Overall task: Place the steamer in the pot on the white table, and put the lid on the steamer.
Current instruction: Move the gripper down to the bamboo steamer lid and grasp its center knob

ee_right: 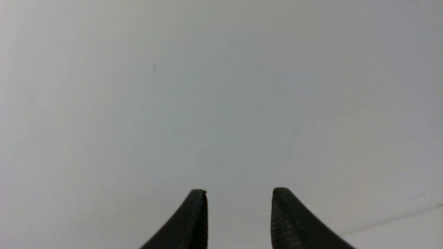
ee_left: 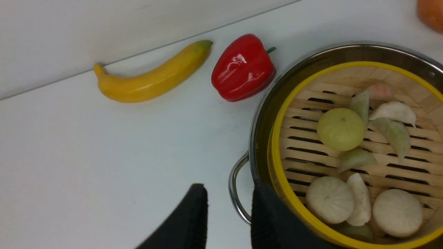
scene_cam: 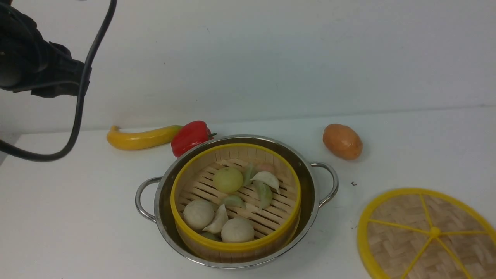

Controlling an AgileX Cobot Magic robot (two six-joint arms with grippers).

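Inside the pot point(scene_cam: 308, 197) on the white desk point(scene_cam: 77, 217) the steamer point(scene_cam: 235, 245) already sits, so the lid point(scene_cam: 426, 232), flat right of the pot, comes next: right jaws, open and empty like the left jaws high up to the left of the pot, should grasp its rim.

A yellow banana point(scene_cam: 141, 138) lies along the far edge of the worktop point(scene_cam: 77, 217), left of the middle, with a red pepper point(scene_cam: 190, 136) just beside its green tip. A brown potato point(scene_cam: 342, 141) rests near the same edge, well apart to the right.
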